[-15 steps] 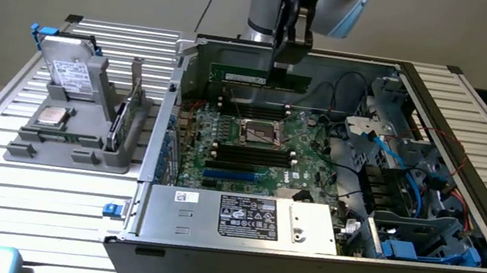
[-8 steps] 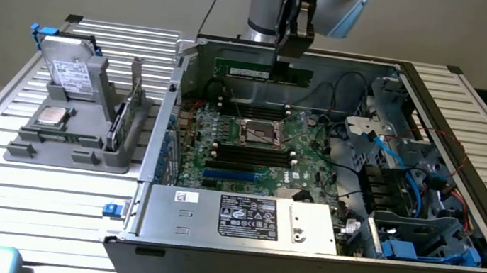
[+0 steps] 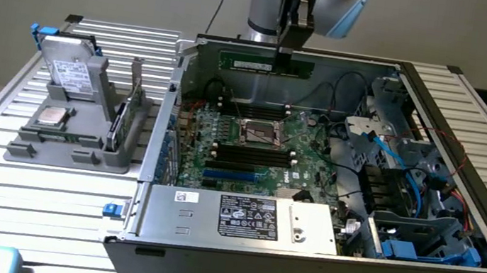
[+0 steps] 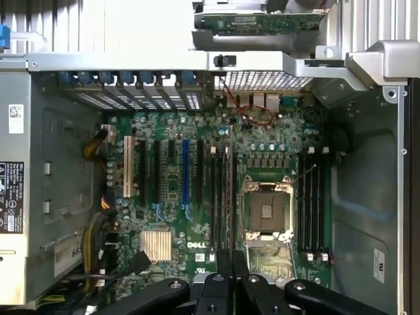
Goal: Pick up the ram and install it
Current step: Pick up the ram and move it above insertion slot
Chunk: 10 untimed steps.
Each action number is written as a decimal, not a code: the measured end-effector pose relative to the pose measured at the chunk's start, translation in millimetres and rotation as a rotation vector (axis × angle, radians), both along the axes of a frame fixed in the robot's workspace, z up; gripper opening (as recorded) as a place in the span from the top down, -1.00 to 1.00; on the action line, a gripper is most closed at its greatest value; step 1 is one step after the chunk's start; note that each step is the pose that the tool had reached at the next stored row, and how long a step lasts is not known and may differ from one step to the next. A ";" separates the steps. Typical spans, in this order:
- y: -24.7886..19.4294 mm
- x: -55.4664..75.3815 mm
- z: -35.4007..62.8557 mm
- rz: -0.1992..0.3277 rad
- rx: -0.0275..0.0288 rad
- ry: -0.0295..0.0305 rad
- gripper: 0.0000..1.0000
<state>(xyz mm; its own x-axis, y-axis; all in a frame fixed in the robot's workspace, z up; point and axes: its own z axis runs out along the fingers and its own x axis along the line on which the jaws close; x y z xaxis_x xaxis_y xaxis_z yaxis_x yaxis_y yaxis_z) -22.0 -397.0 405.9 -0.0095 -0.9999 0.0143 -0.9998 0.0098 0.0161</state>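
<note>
Ram (image 3: 249,61) clamped in gripper (image 3: 285,58), held high over open case (image 3: 174,102): carry step, not yet seated. Install prob needs stick lined up parallel w/ mobo slot (image 4: 220,190).

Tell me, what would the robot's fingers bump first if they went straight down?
Likely the long black plastic slots beside the square metal processor socket on the green motherboard. The slim green ram stick pinched in the fingers would touch before they do. Height is hard to judge.
</note>
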 end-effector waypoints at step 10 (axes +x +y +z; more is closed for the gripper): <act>11.0 0.1 -7.9 0.000 -0.0126 -0.0096 0.76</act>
